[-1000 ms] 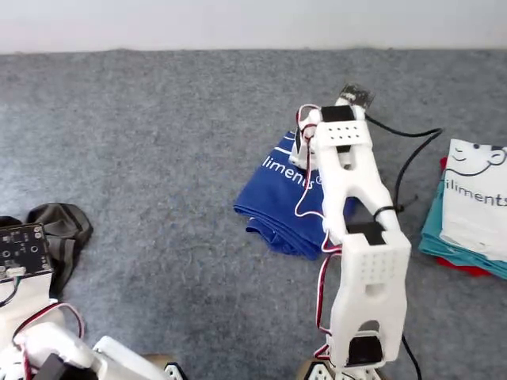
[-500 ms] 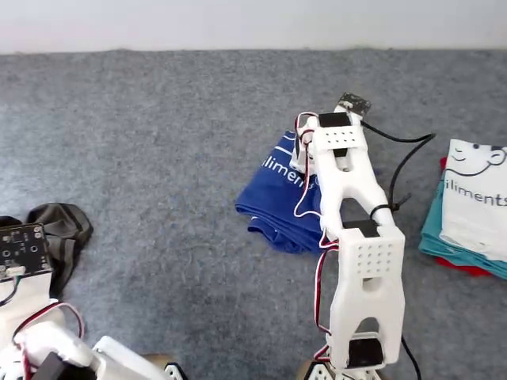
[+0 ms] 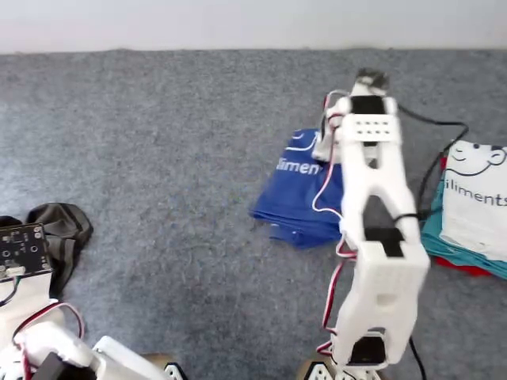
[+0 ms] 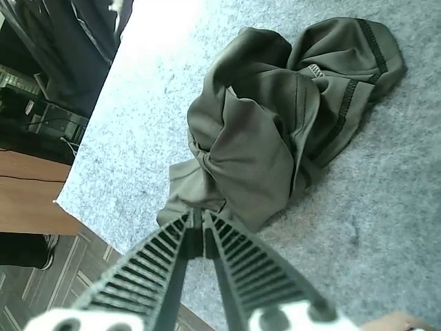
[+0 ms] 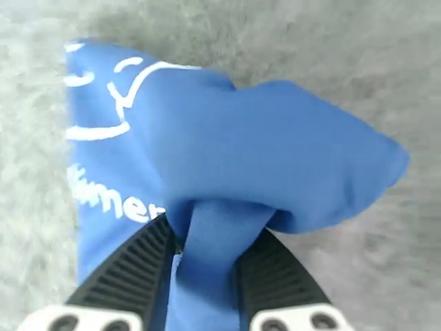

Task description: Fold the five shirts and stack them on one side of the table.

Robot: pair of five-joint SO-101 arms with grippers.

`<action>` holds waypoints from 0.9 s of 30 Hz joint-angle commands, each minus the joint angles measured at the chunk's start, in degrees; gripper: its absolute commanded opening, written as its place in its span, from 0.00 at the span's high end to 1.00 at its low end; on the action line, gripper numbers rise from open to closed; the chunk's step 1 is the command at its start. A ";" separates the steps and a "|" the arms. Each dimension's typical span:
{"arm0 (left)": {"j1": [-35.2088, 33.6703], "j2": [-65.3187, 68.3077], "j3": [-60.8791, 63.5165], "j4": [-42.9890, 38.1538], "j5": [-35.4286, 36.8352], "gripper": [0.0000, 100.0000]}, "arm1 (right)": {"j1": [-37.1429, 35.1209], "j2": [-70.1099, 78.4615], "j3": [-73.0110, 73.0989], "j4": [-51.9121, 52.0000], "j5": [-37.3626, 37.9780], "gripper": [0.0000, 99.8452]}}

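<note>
Blue shirt (image 3: pixel 295 198), folded, lies right of centre, a fold pinched by the right pincer (image 5: pixel 207 224), likely for dragging to the right-edge stack (image 3: pixel 474 210). Left pincer (image 4: pixel 201 231), pressed together, hangs over the olive shirt (image 4: pixel 275 117).

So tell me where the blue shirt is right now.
High view: the blue shirt sits right of the middle of the table, just left of the folded stack, one fold pinched in the right gripper.

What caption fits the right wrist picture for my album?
Right gripper clamps a fold of the blue shirt, grey table beyond.
</note>
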 commanded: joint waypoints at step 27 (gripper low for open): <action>-0.44 -0.09 1.80 -1.05 -0.44 0.98 | 35.12 -19.74 -0.62 -6.02 40.18 0.99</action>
